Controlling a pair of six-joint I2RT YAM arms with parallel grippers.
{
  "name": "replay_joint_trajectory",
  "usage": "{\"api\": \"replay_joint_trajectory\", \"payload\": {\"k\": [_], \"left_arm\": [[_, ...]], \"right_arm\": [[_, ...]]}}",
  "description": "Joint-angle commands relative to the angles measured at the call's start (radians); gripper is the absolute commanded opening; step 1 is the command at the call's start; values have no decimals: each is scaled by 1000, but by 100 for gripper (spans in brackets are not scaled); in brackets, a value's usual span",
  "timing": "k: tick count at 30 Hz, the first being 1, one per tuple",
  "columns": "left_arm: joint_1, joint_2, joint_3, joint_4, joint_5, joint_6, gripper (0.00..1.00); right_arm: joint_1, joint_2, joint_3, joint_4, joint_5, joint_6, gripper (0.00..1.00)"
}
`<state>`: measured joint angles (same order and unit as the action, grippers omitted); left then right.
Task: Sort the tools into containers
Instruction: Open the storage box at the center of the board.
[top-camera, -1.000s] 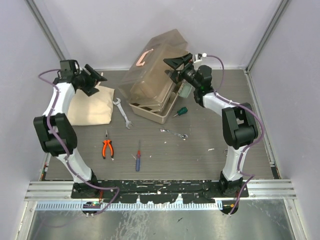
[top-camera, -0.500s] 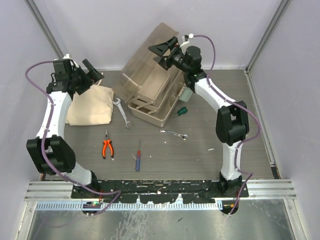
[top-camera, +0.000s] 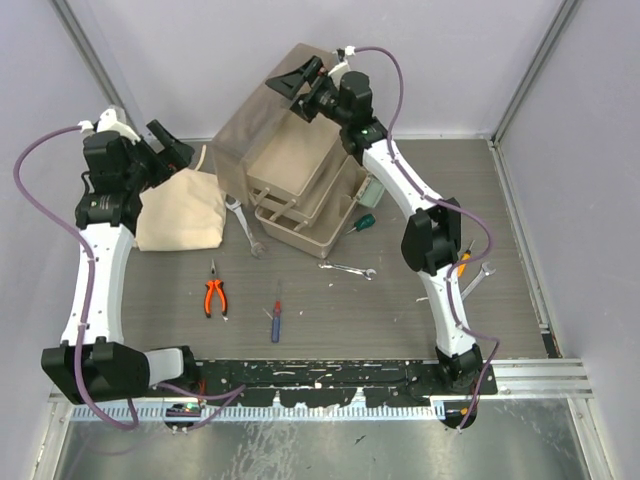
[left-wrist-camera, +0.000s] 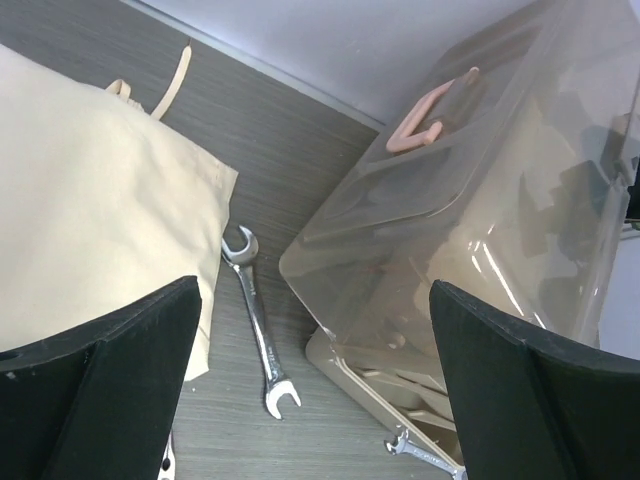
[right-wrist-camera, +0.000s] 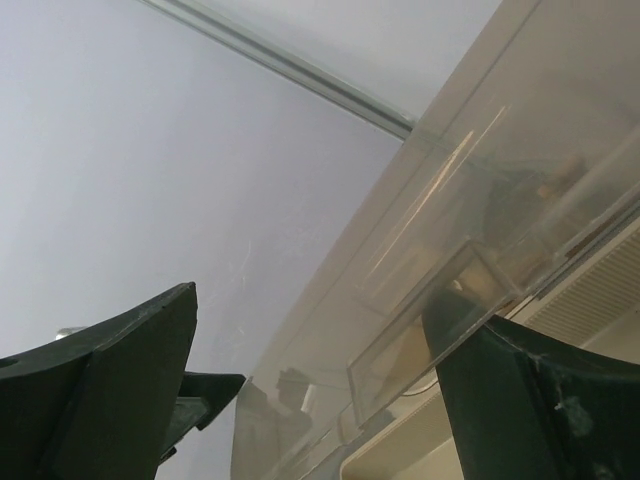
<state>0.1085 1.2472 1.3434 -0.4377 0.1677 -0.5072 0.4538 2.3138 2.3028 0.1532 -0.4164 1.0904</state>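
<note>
A: Overhead?
B: Left end effector (top-camera: 173, 148) and right end effector (top-camera: 298, 86) both released; brown translucent plastic toolbox (top-camera: 262, 125) open, far across the grey surface (top-camera: 400, 300); orange-handled pliers (top-camera: 214, 296) nearer.
A: Left wrist?
B: Adds the lid's salmon-pink handle (left-wrist-camera: 430, 112).

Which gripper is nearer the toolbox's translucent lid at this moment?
Right. The right gripper sits open at the top edge of the raised lid. The left gripper hovers open above the far corner of the cloth bag, off to the lid's left with a gap.
</note>
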Motion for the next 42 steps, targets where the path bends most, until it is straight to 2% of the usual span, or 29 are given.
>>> {"api": "replay_joint_trajectory", "payload": {"k": [1, 6, 10, 15, 19, 23, 29, 33, 42], "left_arm": [[-2, -12, 0, 52, 4, 17, 98], [-12, -11, 9, 53, 48, 20, 98], [-69, -26, 30, 42, 62, 52, 98], [-256, -77, 72, -15, -141, 253, 98], [-350, -101, 79, -13, -246, 365, 98], [-453, -92, 106, -17, -339, 459, 98], [-609, 4, 160, -23, -573, 610, 98], [-648, 94, 204, -18, -643, 672, 98], [-657, 203, 271, -15, -781, 705, 98]], "right_arm": [[1, -20, 123, -40, 42, -95, 100], [-16, -90, 80, -106, 89, -228, 100], [-25, -92, 89, -107, 71, -248, 100], [-26, -53, 140, -108, 31, -227, 100], [-27, -59, 116, -98, 33, -224, 100], [-26, -61, 108, -97, 29, -221, 100], [-26, -74, 80, -89, 18, -215, 100], [-28, -92, 53, -87, 20, -224, 100], [-58, -168, -40, -75, 3, -254, 100]]}}
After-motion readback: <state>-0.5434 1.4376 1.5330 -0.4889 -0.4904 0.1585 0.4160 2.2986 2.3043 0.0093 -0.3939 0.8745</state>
